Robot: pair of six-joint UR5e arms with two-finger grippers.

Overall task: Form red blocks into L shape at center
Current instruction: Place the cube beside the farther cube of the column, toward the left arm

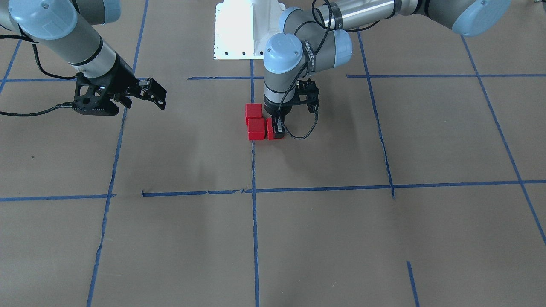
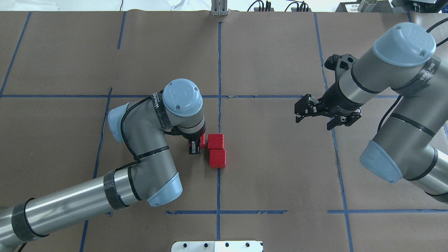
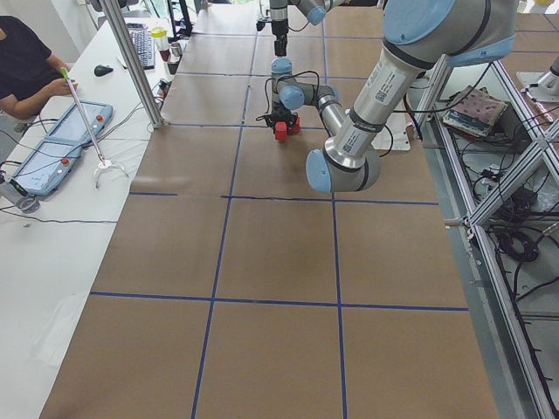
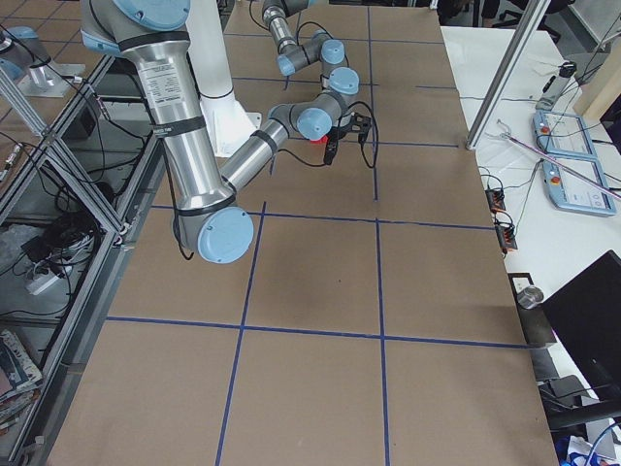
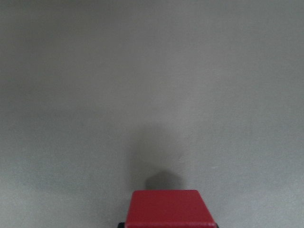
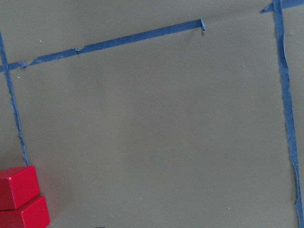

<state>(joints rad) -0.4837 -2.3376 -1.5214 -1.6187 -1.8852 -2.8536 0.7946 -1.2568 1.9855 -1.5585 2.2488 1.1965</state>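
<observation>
Red block [image 5: 165, 207] (beside other two [image 2: 217, 158]) seems clenched in left claw [image 1: 273, 128]; right claw [image 2: 300, 111] released

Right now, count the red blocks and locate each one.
3. A near block and a far block touch along the centre tape line; the third block, partly hidden, is in the left claw beside the far one.

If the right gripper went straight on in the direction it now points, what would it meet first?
Probably the brown paper tabletop: the right gripper tilts down toward the centre, and its wrist view shows bare paper ahead, with the red blocks off at the lower-left corner.
</observation>
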